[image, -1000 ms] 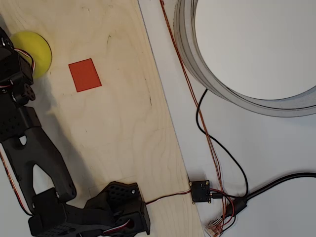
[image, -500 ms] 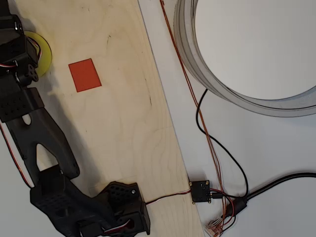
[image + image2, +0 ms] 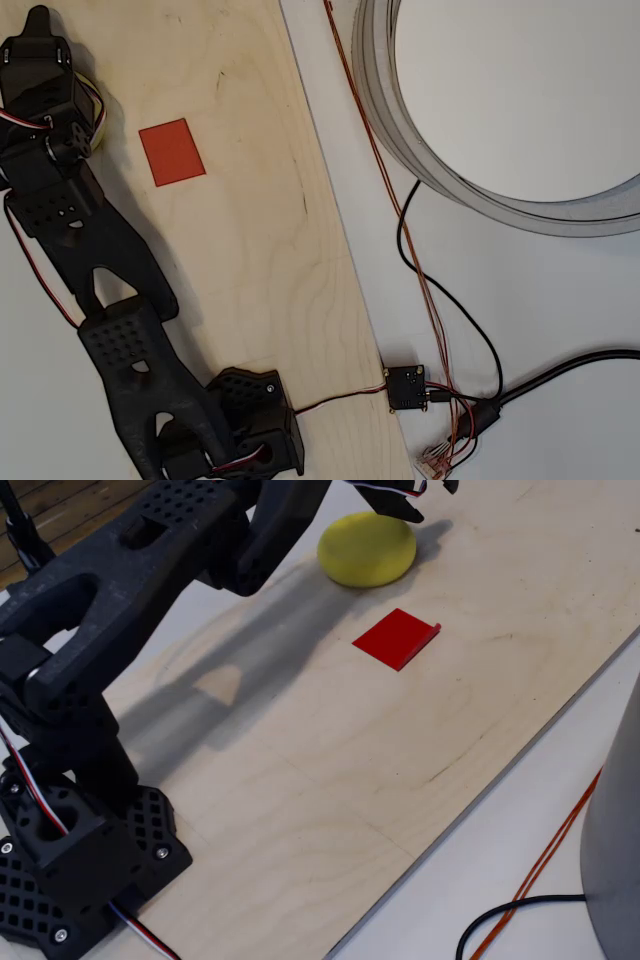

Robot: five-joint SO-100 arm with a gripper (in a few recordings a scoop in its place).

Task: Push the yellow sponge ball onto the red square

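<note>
The arm has swung forward over the last second and now extends above the yellow sponge ball [image 3: 367, 548], covering most of it in the overhead view. The pincer [image 3: 405, 498] sits at the ball's far side, at the top edge of the fixed view; it is partly open. The ball has not moved and rests on the wooden bench [image 3: 250, 250], near the red square [image 3: 172, 152] but apart from it. A push toward the square appears imminent.
</note>
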